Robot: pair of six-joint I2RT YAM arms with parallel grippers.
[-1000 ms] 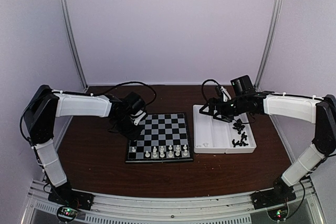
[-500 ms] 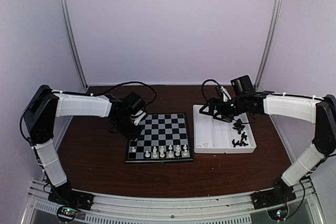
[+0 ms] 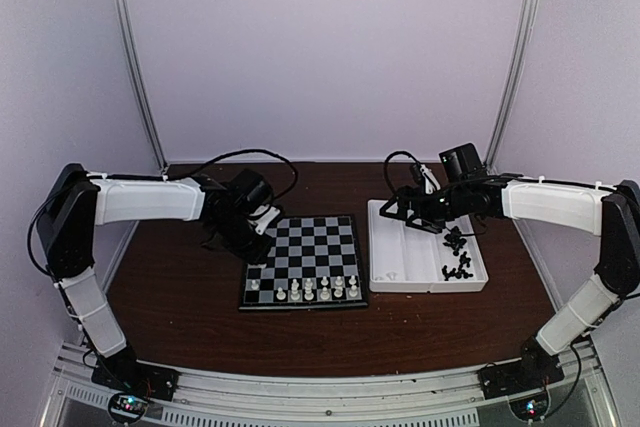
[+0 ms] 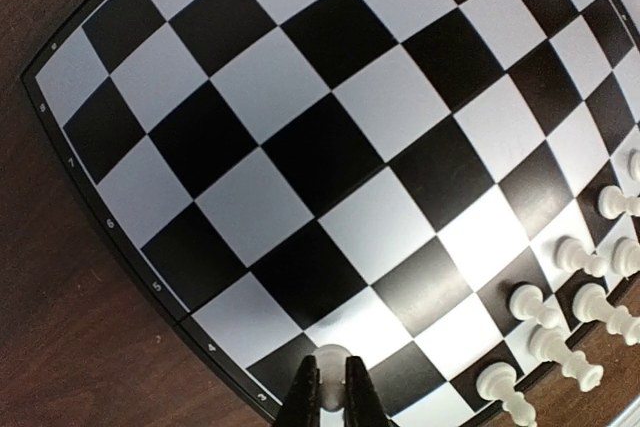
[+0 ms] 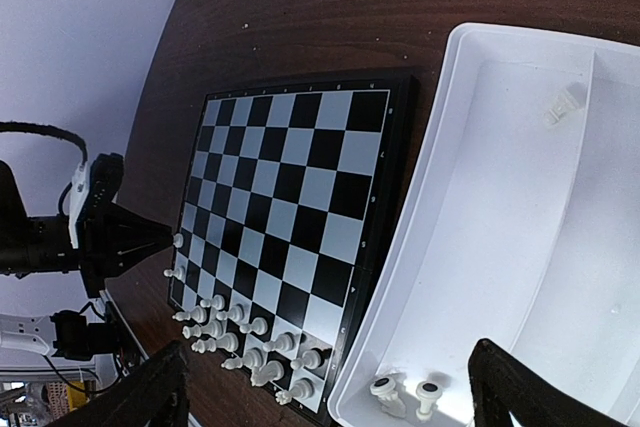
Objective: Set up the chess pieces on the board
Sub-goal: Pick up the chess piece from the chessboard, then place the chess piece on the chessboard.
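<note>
Dark wooden table bore the chessboard; left gripper pinched a white pawn at the chessboard's left edge, best seated upright, centred in its square, before release; right gripper stood spread right of the chessboard.

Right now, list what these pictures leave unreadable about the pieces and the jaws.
- white piece in the left gripper, left wrist view: jaws and bottom edge hide all but its round top; kind unclear.
- black pieces in the tray, top view: too small to sort or count.
- right gripper, right wrist view: jaws cut off by the bottom edge.
</note>
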